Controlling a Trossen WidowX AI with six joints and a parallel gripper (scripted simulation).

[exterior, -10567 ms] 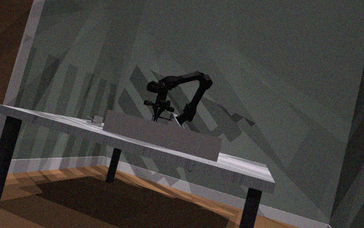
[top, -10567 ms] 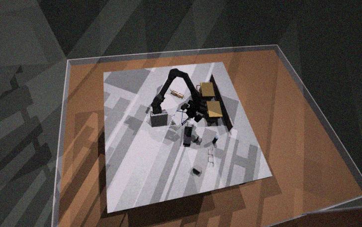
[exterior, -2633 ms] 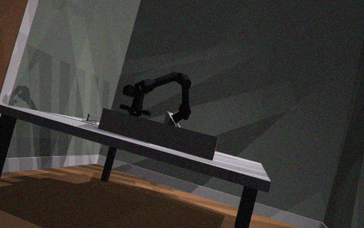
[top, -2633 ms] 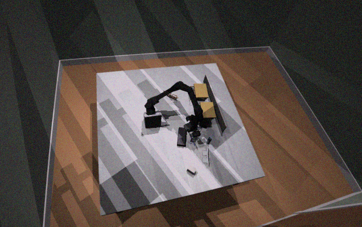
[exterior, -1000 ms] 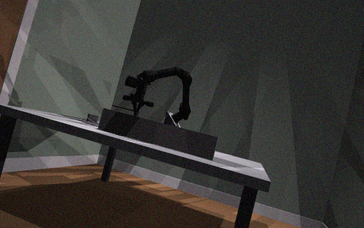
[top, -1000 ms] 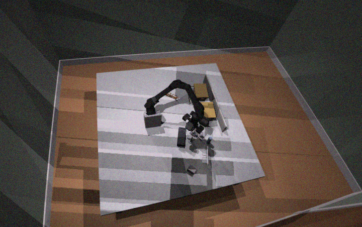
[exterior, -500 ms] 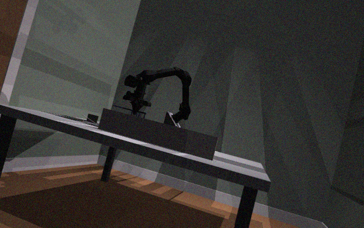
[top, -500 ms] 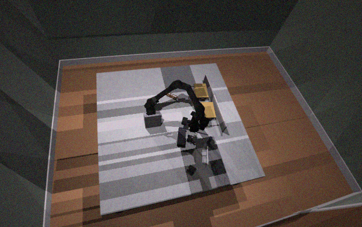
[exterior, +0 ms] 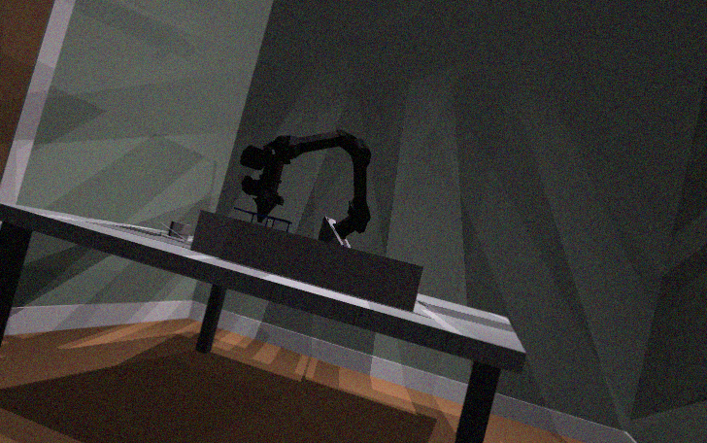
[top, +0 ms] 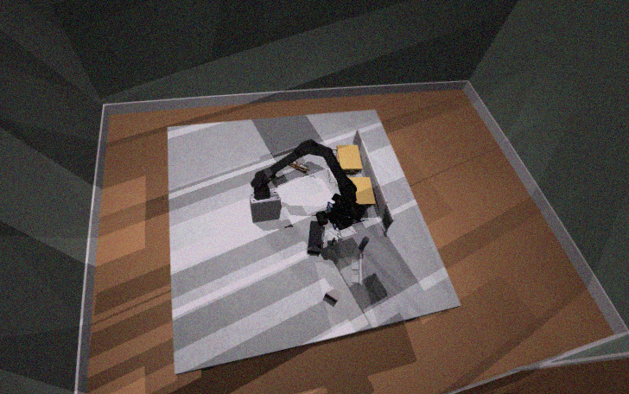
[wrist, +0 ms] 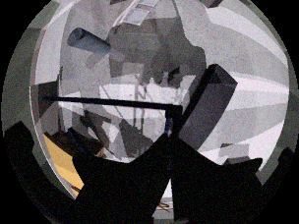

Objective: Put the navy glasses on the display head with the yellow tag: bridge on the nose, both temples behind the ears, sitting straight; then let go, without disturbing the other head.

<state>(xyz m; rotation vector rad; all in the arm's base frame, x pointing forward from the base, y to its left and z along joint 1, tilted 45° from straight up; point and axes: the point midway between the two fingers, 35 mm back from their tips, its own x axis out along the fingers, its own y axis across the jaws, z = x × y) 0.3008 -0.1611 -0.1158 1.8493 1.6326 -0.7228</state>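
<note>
1. One black arm (top: 309,147) (exterior: 318,142) is arching from its mount toward the end of the upright gray panel (top: 375,183) (exterior: 307,260), bending downward at the wrist.
2. The gripper (top: 331,209) (exterior: 260,218) (wrist: 167,138) is pointing down on the mount side of the panel, its fingers clamping the navy glasses.
3. The navy glasses (top: 329,205) (exterior: 279,221) (wrist: 113,103) are hanging in that grip, appearing above the panel's top edge in the exterior view; a long dark bar is reaching sideways from the fingertips in the wrist view.
4. Two yellow-topped blocks (top: 349,157) are standing in a row just beside the panel, on its mount side. Their fronts are hiding from view, so the yellow tag and the noses cannot be told.
5. A brown-orange pair of glasses (top: 298,166) is lying apart from the panel, on its mount side.
6. A dark rectangular box (top: 315,237) (wrist: 209,108) is resting apart from the panel, and a gray cylinder (top: 364,243) (wrist: 89,40) is lying nearer its end.
7. A small box (top: 330,297) is sitting well apart from the panel.
</note>
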